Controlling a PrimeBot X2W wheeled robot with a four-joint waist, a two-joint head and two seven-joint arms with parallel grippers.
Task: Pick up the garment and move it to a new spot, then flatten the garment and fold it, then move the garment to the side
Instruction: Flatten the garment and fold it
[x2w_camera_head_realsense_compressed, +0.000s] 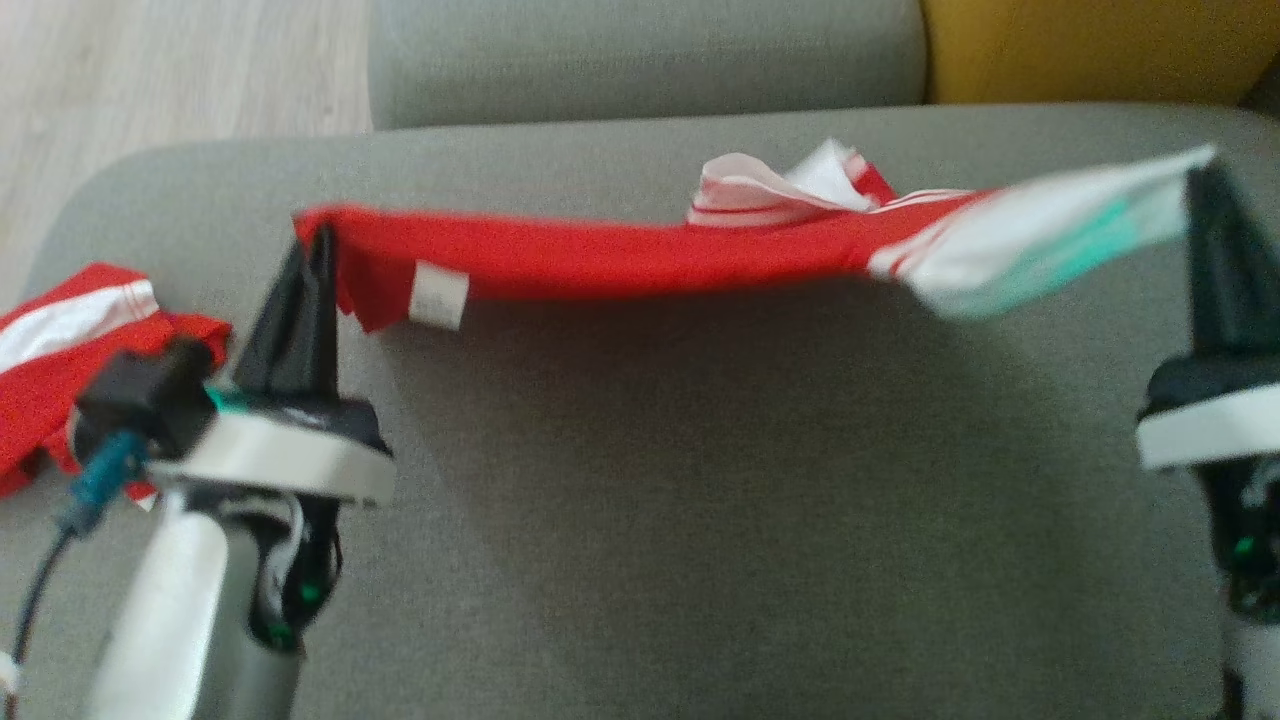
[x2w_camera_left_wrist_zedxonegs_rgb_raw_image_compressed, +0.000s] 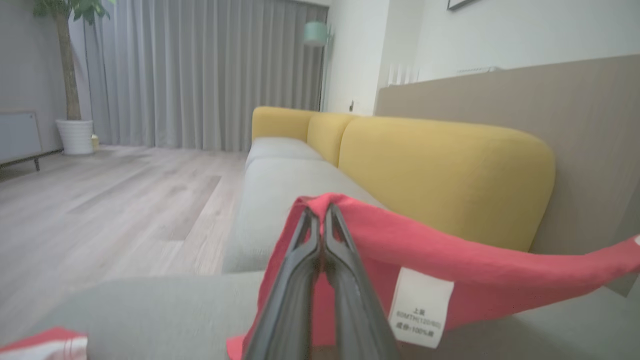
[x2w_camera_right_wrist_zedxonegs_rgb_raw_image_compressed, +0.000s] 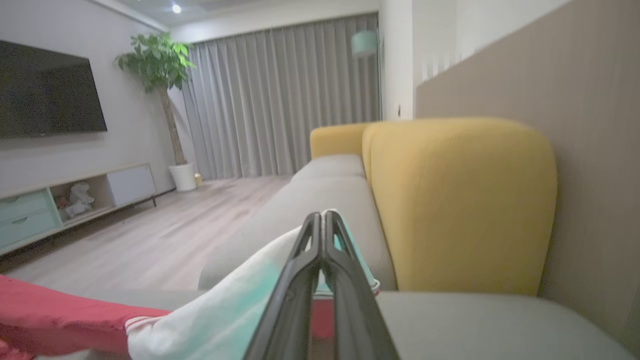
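Note:
A red garment (x2w_camera_head_realsense_compressed: 600, 255) with white stripes and a white-and-teal end hangs stretched in the air above the grey sofa seat (x2w_camera_head_realsense_compressed: 700, 520). My left gripper (x2w_camera_head_realsense_compressed: 320, 235) is shut on its red left corner, beside a white care label (x2w_camera_head_realsense_compressed: 440, 298). My right gripper (x2w_camera_head_realsense_compressed: 1205, 170) is shut on the white-and-teal right end. In the left wrist view the left gripper (x2w_camera_left_wrist_zedxonegs_rgb_raw_image_compressed: 320, 210) pinches the red garment (x2w_camera_left_wrist_zedxonegs_rgb_raw_image_compressed: 450, 260) with the care label (x2w_camera_left_wrist_zedxonegs_rgb_raw_image_compressed: 420, 307) hanging below. In the right wrist view the right gripper (x2w_camera_right_wrist_zedxonegs_rgb_raw_image_compressed: 322, 217) pinches the white-teal cloth (x2w_camera_right_wrist_zedxonegs_rgb_raw_image_compressed: 225, 310).
A second red-and-white garment (x2w_camera_head_realsense_compressed: 60, 350) lies on the seat's left edge behind my left wrist. Yellow back cushions (x2w_camera_left_wrist_zedxonegs_rgb_raw_image_compressed: 440, 175) line the right side. Another grey seat (x2w_camera_head_realsense_compressed: 640, 55) adjoins ahead, and wood floor (x2w_camera_head_realsense_compressed: 170, 65) lies at the upper left.

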